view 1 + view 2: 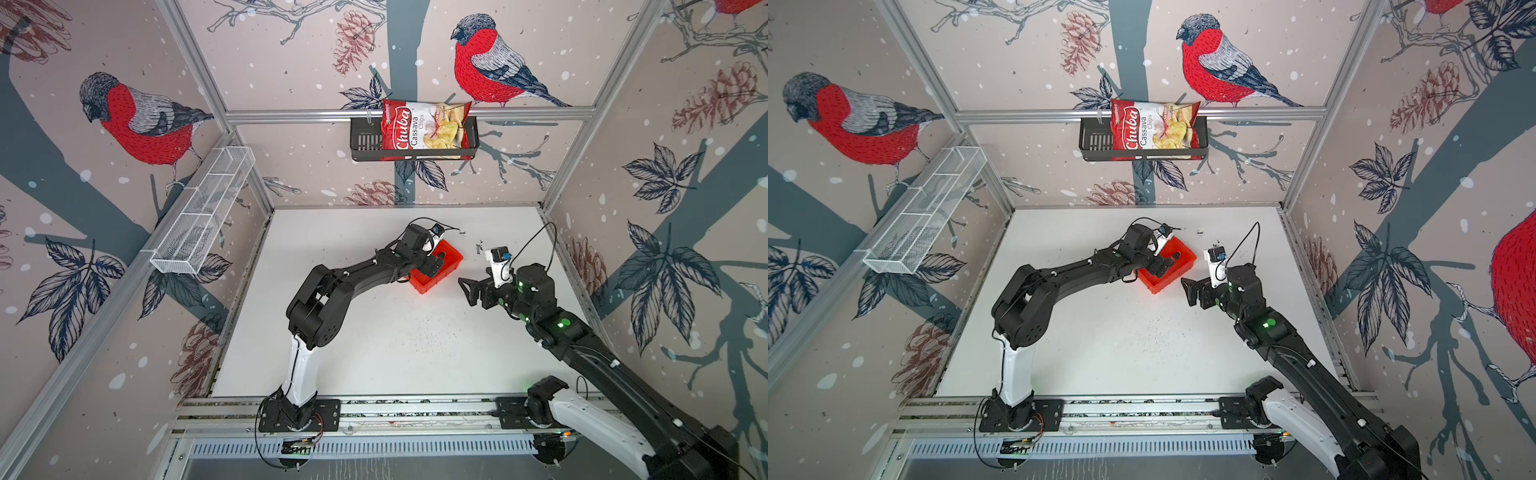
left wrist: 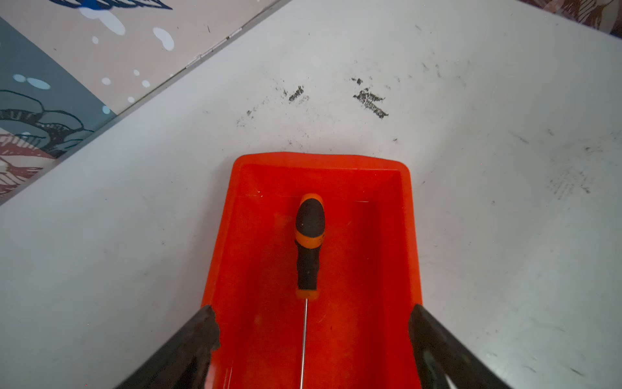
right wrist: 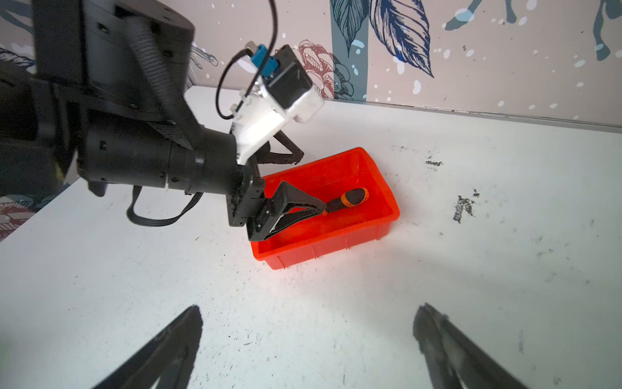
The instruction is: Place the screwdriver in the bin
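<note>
The screwdriver (image 2: 309, 242), with an orange-and-black handle and a thin metal shaft, lies flat on the floor of the red bin (image 2: 323, 158). My left gripper (image 2: 313, 313) hovers over the bin, open, one finger on each side of the shaft without touching it. The right wrist view shows the same: the left gripper (image 3: 308, 182) open above the bin (image 3: 319, 249), the screwdriver handle (image 3: 351, 198) lying free beyond its fingers. In both top views the bin (image 1: 453, 257) (image 1: 1185, 257) sits mid-table under the left gripper (image 1: 436, 262). My right gripper (image 3: 309, 310) (image 1: 467, 291) is open and empty, right of the bin.
A black wall basket (image 1: 365, 141) at the back holds a chips bag (image 1: 424, 126). A white wire-mesh shelf (image 1: 203, 212) hangs on the left wall. Dark scuff marks (image 2: 370, 101) dot the white table (image 1: 374, 340) beyond the bin. Walls enclose three sides.
</note>
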Robot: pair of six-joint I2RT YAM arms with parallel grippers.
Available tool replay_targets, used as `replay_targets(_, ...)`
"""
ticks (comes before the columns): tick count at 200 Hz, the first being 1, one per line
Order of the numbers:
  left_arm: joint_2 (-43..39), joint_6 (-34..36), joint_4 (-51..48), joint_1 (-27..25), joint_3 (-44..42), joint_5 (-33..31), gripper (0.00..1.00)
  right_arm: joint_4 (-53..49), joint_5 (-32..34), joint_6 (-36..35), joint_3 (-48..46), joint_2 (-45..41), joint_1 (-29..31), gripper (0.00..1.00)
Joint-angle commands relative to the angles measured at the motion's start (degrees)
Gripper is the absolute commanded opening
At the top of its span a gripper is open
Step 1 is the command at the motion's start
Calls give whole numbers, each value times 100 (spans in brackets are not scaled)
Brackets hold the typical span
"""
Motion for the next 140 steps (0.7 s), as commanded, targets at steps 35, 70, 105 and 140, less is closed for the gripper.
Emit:
replay_targets(35, -1093, -272, 623, -13, -759, 453, 91, 636, 554, 279, -143, -191, -50, 99)
replay_targets(70, -1751, -511, 1170, -9, -1398, 945, 94, 895, 539, 313, -184, -86, -85, 99)
replay_targets(105, -2453, -473, 1598, -14, -2066, 1007, 99, 1196, 627, 192, -210, 30, -130, 100)
replay_targets(140, -3286, -281, 2356, 36, -3104, 219, 99, 1602, 736, 106, -207, 277, -264, 100)
